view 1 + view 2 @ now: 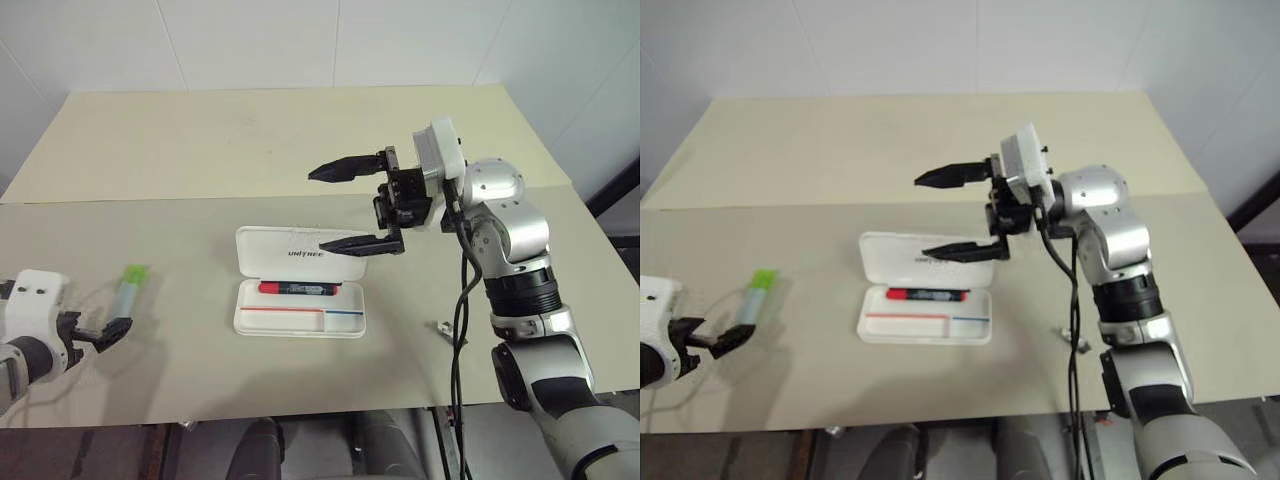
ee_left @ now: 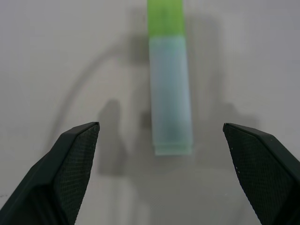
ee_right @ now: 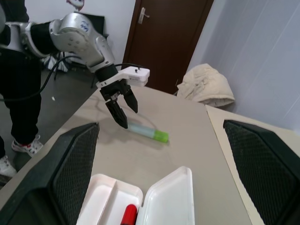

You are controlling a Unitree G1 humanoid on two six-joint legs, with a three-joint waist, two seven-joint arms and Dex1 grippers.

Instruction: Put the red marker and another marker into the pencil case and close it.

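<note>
The pencil case [image 1: 252,318] lies open at the middle of the table, its lid [image 1: 272,250] flat behind the tray. The red marker [image 1: 298,289] rests in the tray's rear compartment. Another marker [image 1: 128,290], short and light green, lies on the table to the left of the case. My left gripper [image 1: 112,331] is open just in front of its near end; in the left wrist view the green marker [image 2: 169,98] sits between the spread fingers, untouched. My right gripper [image 1: 317,210] hovers open and empty above the lid, pointing left.
A small pale grey clip-like piece [image 1: 443,327] lies on the table right of the case, near my right arm's cable. The table's front edge [image 1: 300,412] runs close below the case. In the right wrist view a person [image 3: 18,93] stands beyond the table's left end.
</note>
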